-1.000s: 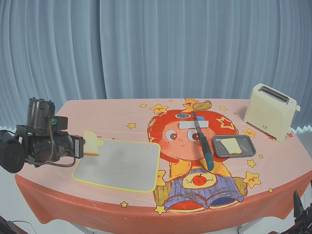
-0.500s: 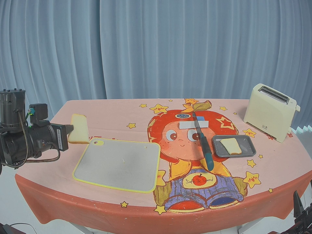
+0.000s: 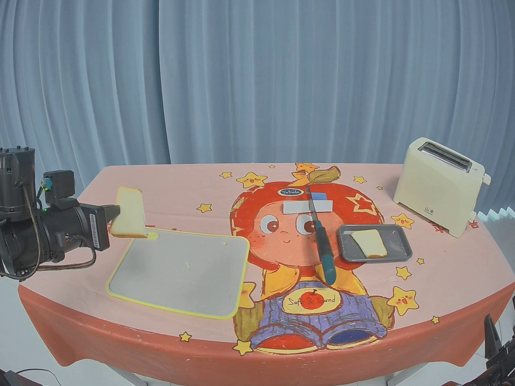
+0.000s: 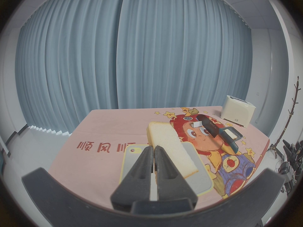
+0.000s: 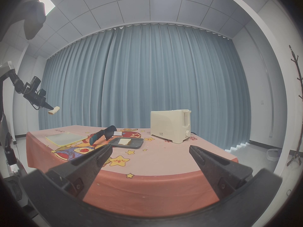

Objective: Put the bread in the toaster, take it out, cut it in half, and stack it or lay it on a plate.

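Note:
A slice of bread (image 3: 129, 214) hangs upright above the table's left side, just off the far left corner of the cutting board (image 3: 177, 272). My left gripper (image 3: 115, 214) is shut on its edge. In the left wrist view the fingers (image 4: 154, 149) pinch the slice (image 4: 172, 147). The cream toaster (image 3: 441, 184) stands at the far right with its slots empty. A second piece of bread (image 3: 368, 242) lies in the dark grey plate (image 3: 399, 245). My right gripper (image 5: 150, 150) hangs open, low and off the table's right front, facing the toaster (image 5: 170, 125).
A knife (image 3: 322, 242) with a teal handle lies on the cloth between board and plate, blade pointing away. A small white and blue card (image 3: 307, 205) lies under the blade. Bare cloth stretches between plate and toaster.
My left gripper has risen and drawn back to the left with the slice, from over the board's corner. The head camera has since shifted, sliding the whole scene slightly left.

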Robot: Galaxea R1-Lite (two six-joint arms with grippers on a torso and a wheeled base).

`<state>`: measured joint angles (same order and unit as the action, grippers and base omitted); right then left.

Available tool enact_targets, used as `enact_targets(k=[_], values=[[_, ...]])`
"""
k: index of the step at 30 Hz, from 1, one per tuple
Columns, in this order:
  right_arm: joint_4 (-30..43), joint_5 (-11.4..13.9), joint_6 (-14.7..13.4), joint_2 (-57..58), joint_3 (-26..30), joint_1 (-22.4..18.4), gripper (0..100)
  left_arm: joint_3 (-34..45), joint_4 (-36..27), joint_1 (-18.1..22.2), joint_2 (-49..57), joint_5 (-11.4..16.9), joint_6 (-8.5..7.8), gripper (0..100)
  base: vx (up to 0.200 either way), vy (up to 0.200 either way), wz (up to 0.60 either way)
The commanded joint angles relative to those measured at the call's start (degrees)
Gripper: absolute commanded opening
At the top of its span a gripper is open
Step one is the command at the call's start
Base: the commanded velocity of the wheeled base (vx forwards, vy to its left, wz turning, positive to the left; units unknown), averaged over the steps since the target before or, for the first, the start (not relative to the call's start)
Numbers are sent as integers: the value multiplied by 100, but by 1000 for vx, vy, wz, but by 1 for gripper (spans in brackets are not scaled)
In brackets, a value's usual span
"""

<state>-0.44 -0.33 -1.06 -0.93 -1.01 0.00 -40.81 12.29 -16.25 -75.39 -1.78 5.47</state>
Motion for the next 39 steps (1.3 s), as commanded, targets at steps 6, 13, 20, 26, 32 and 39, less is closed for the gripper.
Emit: enact_targets(k=[6,13,20,26,32,39], values=[[0,-2,1,93,101,0,100,109,10,-10,-2,2,-2,0,0,-200,0],[0,-2,1,93,101,0,100,118,10,-10,-11,2,-11,0,0,-200,0],[0,-2,1,93,101,0,100,126,10,-10,-11,2,-20,0,0,-200,0],[0,-2,1,93,101,0,100,161,10,-159,-11,2,-11,0,0,-200,0],[0,-2,1,93,101,0,100,205,10,-256,-20,-33,-38,0,0,-200,0],[0,-2,1,93,101,0,100,205,10,-344,-29,-59,-20,0,0,0,0]])
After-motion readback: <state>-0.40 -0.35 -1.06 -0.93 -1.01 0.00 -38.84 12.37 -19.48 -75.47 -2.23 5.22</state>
